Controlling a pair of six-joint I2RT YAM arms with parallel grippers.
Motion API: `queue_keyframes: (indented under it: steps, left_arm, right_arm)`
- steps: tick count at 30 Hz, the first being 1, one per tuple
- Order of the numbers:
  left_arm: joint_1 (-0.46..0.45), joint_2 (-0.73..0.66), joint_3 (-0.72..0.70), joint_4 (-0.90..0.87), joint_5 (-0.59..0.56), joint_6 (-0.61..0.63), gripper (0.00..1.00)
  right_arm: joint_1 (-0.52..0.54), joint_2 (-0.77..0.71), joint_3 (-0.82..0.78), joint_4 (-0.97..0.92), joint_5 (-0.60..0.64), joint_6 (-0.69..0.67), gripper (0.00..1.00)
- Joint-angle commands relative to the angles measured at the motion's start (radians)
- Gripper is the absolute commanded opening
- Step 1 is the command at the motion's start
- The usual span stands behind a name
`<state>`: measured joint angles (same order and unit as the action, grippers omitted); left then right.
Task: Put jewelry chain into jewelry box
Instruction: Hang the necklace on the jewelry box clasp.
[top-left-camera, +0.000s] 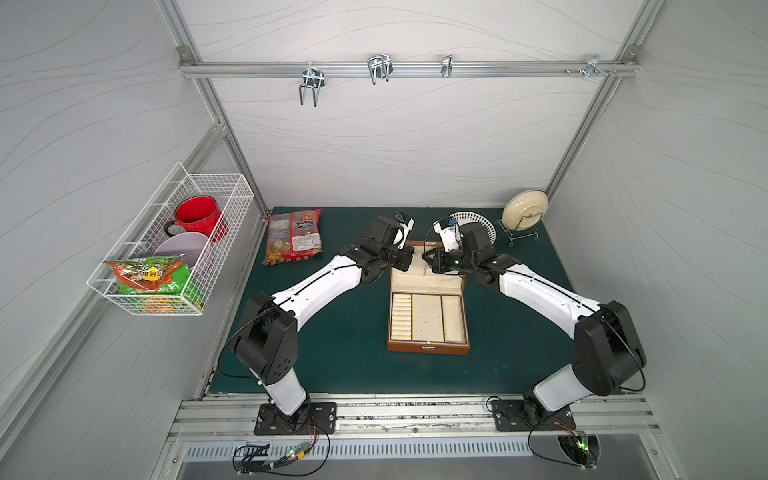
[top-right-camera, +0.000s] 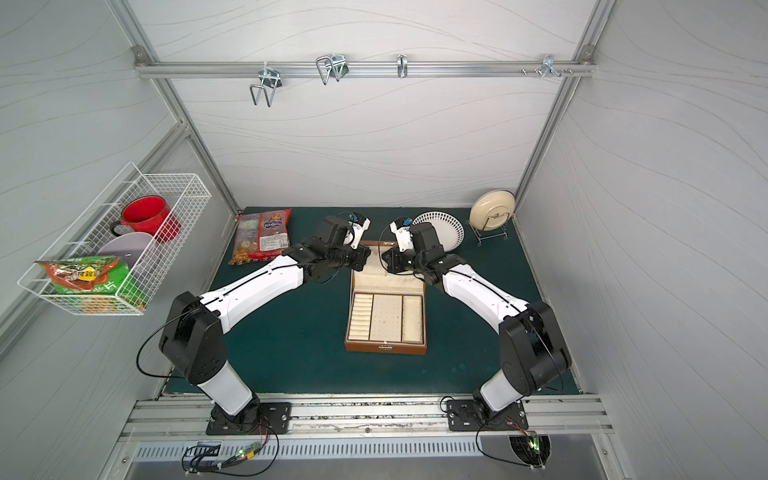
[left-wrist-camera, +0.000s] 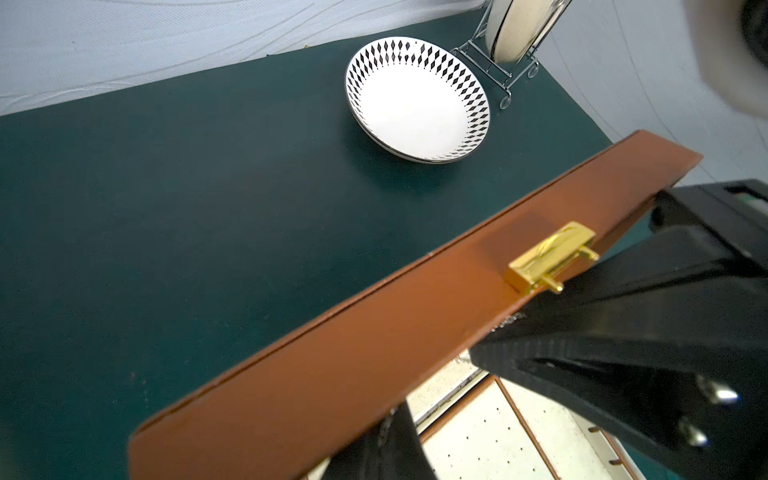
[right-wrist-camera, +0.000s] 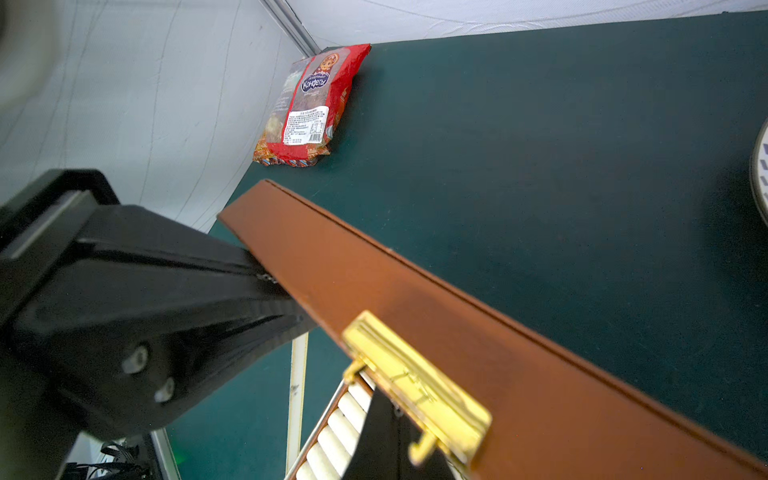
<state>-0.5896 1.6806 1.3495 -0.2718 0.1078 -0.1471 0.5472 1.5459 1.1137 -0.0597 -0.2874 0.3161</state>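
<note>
Apparently both claws are pressed shut at the upright lid (left-wrist-camera: 374, 340) of the jewelry box (top-left-camera: 428, 349), close together near its middle, the left claw (top-left-camera: 410, 254) just left of the right one. The jewelry chain (right-wrist-camera: 266, 277) shows only as silver glints at their tips (too fine to confirm a grip), presumably strung between the claws. The cream tray (top-left-camera: 428, 316) lies just below, toward the robot, on a roomy green table (top-left-camera: 340, 332).

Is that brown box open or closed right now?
Open. The jewelry box shows its cream compartments, with its lid raised behind them.
</note>
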Motion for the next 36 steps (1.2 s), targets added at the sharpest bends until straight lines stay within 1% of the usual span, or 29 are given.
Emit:
queue_keyframes:
  steps: [1,6,18,26,36]
  left_arm:
    - [0.008,0.019,0.040,0.057,-0.026,-0.063,0.00]
    - [0.008,0.036,0.056,0.058,-0.031,-0.107,0.00]
    - [0.004,0.066,0.063,0.022,-0.046,-0.128,0.00]
    - [0.004,0.043,0.011,0.011,-0.030,-0.126,0.00]
    - [0.004,0.024,-0.016,-0.015,0.003,-0.136,0.00]
  right_arm:
    - [0.006,0.015,0.029,0.030,0.015,0.020,0.00]
    - [0.013,0.020,0.035,0.039,0.056,0.041,0.00]
    - [0.036,0.045,0.034,0.031,0.072,0.051,0.00]
    - [0.036,0.025,0.013,0.008,0.065,0.043,0.00]
    - [0.035,0.004,-0.003,-0.028,0.019,0.038,0.00]
